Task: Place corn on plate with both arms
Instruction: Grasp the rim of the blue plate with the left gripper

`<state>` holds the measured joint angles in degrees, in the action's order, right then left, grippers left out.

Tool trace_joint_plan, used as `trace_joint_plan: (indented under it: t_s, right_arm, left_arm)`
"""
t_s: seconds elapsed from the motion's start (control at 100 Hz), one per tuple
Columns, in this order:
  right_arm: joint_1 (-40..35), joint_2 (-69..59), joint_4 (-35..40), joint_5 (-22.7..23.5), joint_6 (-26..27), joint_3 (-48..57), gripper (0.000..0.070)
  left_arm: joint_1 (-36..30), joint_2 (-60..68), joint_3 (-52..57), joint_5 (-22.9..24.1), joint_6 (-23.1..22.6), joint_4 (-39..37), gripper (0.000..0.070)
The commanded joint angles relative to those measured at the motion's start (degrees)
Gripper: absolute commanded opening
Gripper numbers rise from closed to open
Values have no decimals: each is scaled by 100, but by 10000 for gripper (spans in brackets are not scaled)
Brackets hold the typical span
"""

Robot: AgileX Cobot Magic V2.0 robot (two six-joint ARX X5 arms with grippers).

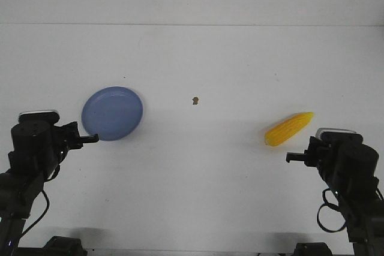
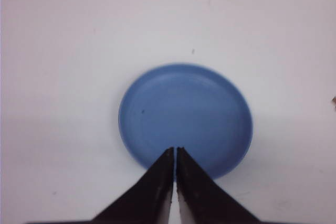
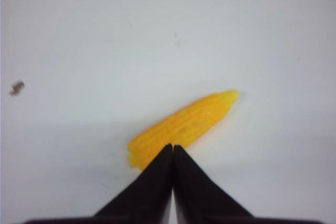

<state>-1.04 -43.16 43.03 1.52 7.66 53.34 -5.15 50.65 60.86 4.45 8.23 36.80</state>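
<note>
Left pincer [image 1: 95, 138]: hangs near the bench's left edge, tips pressed together and holding nothing; in the front view the tips sit just at the plate's near-left rim.
Plate [image 1: 112, 113]: lies flat on the left half of the bench [image 1: 198, 172], nothing on it; the left wrist view shows its whole blue face bare.
Brown speck [image 1: 195, 101]: a small bit near the bench's middle, too small to name.
Corn [image 1: 289, 129]: lies on the right half of the bench, well apart from the plate, pointed end toward the far right, blunt end toward the middle.
Right pincer [image 1: 289, 157]: hangs near the right edge, just on the near side of the corn, tips shut tight with nothing between them.
Progress: by my reading nothing is done yet; the corn is ungrasped and the plate is bare.
Left to do: spread a pincer, grip the corn, carry it across to the plate, likely with both arms sharing the work.
Contact: the tips hang well above the near rim of plate and blunt corn end, not touching them.
</note>
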Motion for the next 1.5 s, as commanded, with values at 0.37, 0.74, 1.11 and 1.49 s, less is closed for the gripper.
trace_joint_plan:
  t_s: [0.37,0.74,1.11,1.49]
  right_arm:
    - [-2,-330,-9,2,-61,109,468]
    - [-2,-330,-116,0,-55,109,595]
    - [-2,-337,-321,0,-57,109,594]
    - [-2,-334,-310,2,-50,109,594]
  left_arm:
    - [0,214,96,22,-66,0,322]
    - [2,354,96,22,22,-363,604]
    - [702,2396,162,20,170,-1427,605]
    - [1211,4275,415,-98,197,-1788,605]
